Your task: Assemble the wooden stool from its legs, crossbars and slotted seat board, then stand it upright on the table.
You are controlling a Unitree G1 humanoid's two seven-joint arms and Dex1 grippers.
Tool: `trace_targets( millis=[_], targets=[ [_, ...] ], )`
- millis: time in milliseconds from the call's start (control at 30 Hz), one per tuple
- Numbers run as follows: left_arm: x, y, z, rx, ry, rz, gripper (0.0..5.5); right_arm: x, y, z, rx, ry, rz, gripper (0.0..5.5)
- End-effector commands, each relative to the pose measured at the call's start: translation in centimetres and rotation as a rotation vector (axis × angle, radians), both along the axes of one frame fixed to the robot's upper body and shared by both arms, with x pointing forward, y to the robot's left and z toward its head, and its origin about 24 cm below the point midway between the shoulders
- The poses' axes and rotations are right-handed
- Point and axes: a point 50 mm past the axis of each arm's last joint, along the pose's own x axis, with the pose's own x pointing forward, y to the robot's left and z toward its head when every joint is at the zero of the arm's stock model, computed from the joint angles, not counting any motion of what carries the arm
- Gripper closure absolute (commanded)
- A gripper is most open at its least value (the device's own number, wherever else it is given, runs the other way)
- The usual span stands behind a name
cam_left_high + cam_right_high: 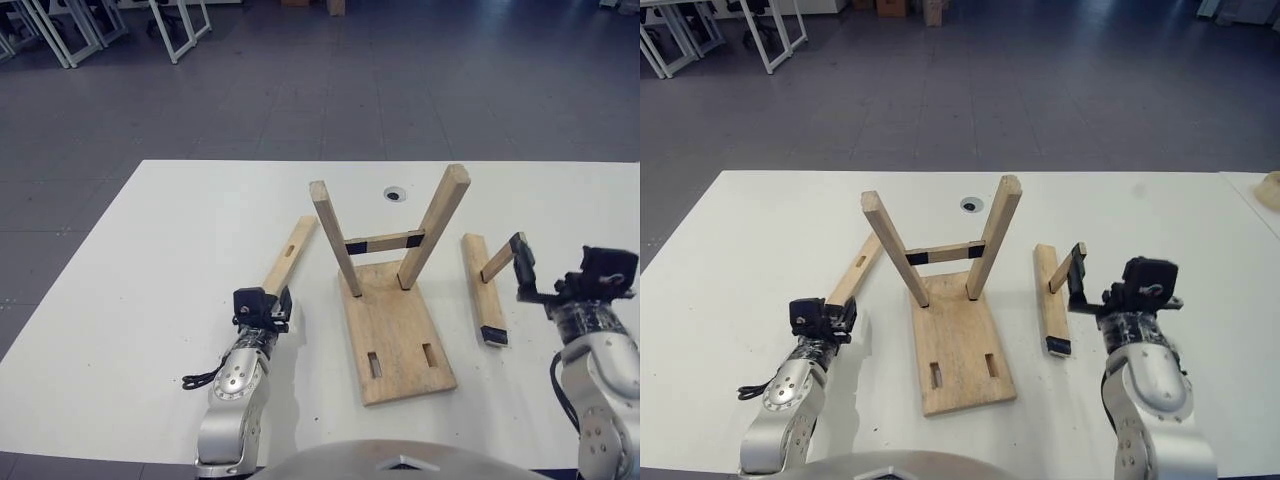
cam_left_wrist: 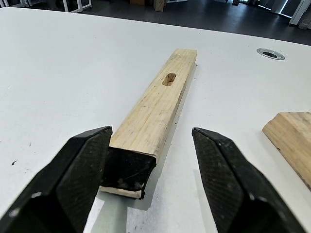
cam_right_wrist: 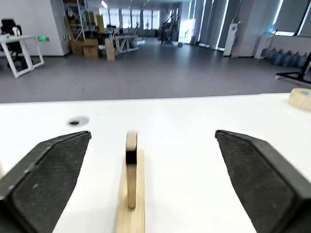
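The left gripper (image 2: 150,145) is spread open astride the black-tipped end of the loose leg (image 1: 290,252), which lies on the table (image 1: 150,260) left of the seat (image 1: 400,345). It should close squarely on the leg's sides, so the lift brings no twist. Two standing legs (image 1: 335,240) with a crossbar (image 1: 385,242) sit in the seat's far end. The right gripper (image 3: 153,145), also open, faces the right leg (image 1: 483,290), lying flat.

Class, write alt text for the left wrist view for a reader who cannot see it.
The open left gripper has its two black fingers either side of the black-capped end of a wooden leg lying flat on the white table. The leg has a small slot near its far end; a corner of the seat board lies nearby.
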Motion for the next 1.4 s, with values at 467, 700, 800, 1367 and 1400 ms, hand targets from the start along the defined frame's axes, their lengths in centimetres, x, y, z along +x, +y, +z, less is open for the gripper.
trace_targets(
  millis=[467,700,800,1367,1400],
  targets=[
    [0.5,0.0,0.5,0.02,-0.014,-0.034,2.44,-0.6,0.3,-10.3,0.071,0.573,0.048,1.37],
    [0.2,-0.1,0.4,0.006,-0.01,-0.013,2.44,-0.3,-1.0,-10.4,0.043,0.576,0.05,2.61],
    [0.4,-0.1,0.4,0.004,-0.012,-0.012,2.44,0.3,-1.6,-10.1,0.062,0.545,0.049,3.21],
    [-1.0,1.4,10.5,-0.902,-0.039,-1.04,2.44,2.6,-2.6,6.1,1.014,-0.3,1.01,3.44],
    [-0.8,1.0,10.6,-0.923,-0.032,-1.057,2.44,2.1,-2.2,6.3,1.035,-0.26,1.085,3.44]
  ],
)
